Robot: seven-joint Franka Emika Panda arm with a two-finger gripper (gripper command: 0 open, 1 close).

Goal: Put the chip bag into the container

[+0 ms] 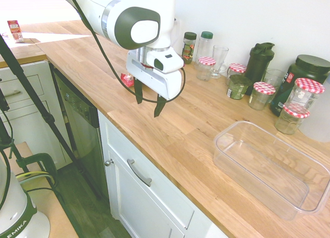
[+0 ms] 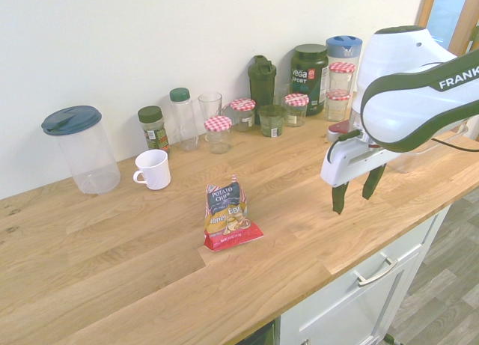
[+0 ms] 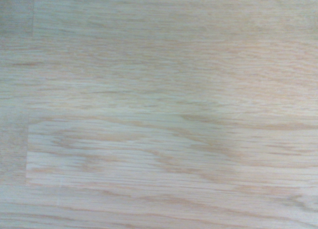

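Second exterior view has the bag (image 2: 231,216) flat on the counter (image 2: 112,270), print up: "POTATO CHIPS" on a dark blue panel, yellow band below with text too small to read, red bottom edge, red-white striped top end. Crinkly foil, nothing touching it. First exterior view shows only a red sliver of it (image 1: 127,80) behind the gripper.

Tub (image 1: 273,168) is clear plastic, rectangular, rounded corners, rolled rim, nothing in it, well apart from the bag at the other end of the counter. In the second exterior view it is mostly hidden behind the arm.

Gripper (image 2: 353,191) hangs above bare wood between bag and tub, pointing straight down, black fingers (image 1: 160,106) spread wide, holding nothing. "FRANK" reads on the arm in the second exterior view; "EMIKA" on the base in the first.

Wrist view: only butcher-block oak grain, slightly soft focus, no objects.

Back row by the wall, second exterior view:
- dark tub (image 2: 309,76) labelled "vega SPORT"
- black shaker bottle (image 2: 262,82)
- glass jars with red-checked lids (image 2: 218,133)
- two spice bottles (image 2: 154,128), green caps, labels unreadable
- clear tumbler (image 2: 210,106)
- white mug (image 2: 153,169), just beside the bottles
- clear pitcher (image 2: 82,149) with blue lid, far end

First exterior view adds white cabinet fronts with bar handles (image 1: 138,173), a dishwasher front (image 1: 77,135), and a small red-white carton (image 1: 15,31) on the far counter, print illegible.
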